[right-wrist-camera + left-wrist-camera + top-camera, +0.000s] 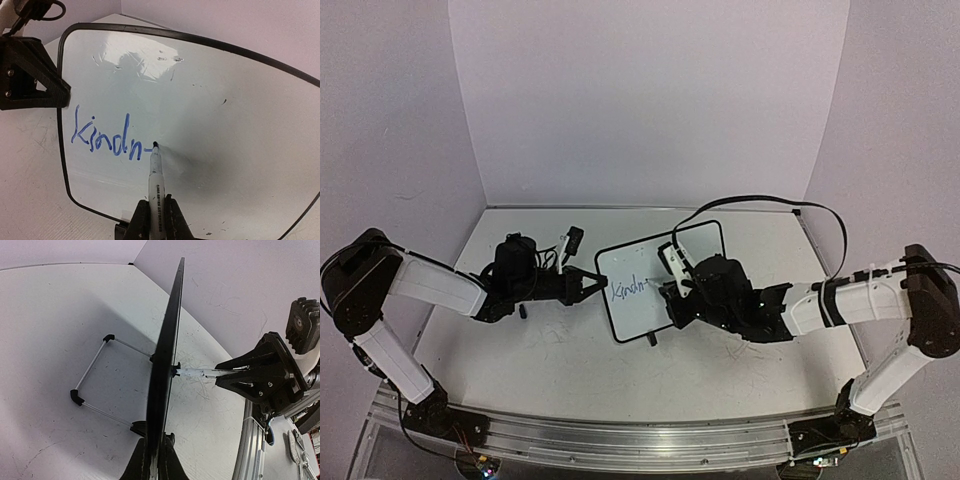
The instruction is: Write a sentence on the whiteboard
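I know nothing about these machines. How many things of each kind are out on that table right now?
Robot arms: 2 (left arm, right arm)
Whiteboard: 1
Marker: 1
Total: 4

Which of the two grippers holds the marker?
The right gripper: it grips the marker, while the left gripper clamps the edge of the whiteboard.

Glossy smooth whiteboard, scuffed matt tabletop, thin wire stand probably metal, matt black fingers
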